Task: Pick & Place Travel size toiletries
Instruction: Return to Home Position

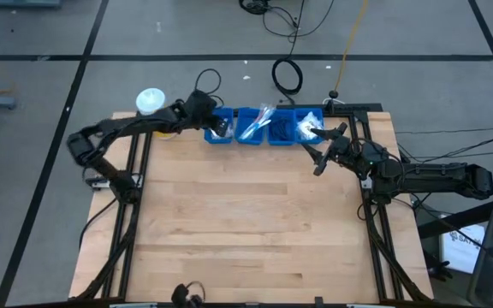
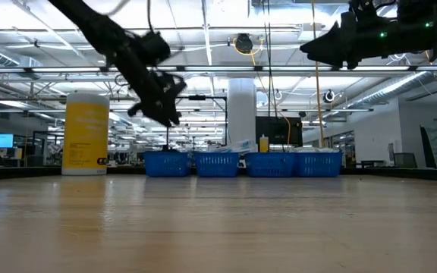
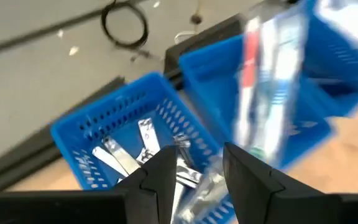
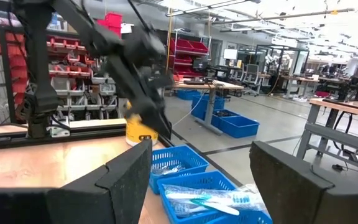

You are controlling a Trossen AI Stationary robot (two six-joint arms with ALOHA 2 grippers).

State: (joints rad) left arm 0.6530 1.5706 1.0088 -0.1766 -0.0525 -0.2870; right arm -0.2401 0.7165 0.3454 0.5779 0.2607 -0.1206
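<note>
A row of blue baskets [image 1: 268,135] stands along the table's far edge and holds the toiletries. The leftmost basket [image 3: 104,115] holds silver nail clippers [image 3: 143,138]. The one beside it holds slim blue-white toothbrushes [image 1: 259,120] in clear wrap [image 3: 272,81]. The rightmost holds white packets [image 1: 308,127]. My left gripper [image 1: 217,127] hangs over the leftmost basket, its fingers a little apart [image 3: 194,180] with silver nail clippers showing between them below. My right gripper [image 1: 318,154] hovers wide open [image 4: 197,186] just near of the rightmost basket, with nothing in it.
A yellow jar with a white cap [image 1: 150,101] stands left of the baskets, close behind the left arm [image 2: 86,133]. The wooden table top [image 1: 246,222] lies bare toward the near edge. Black frame rails run along both sides of the table.
</note>
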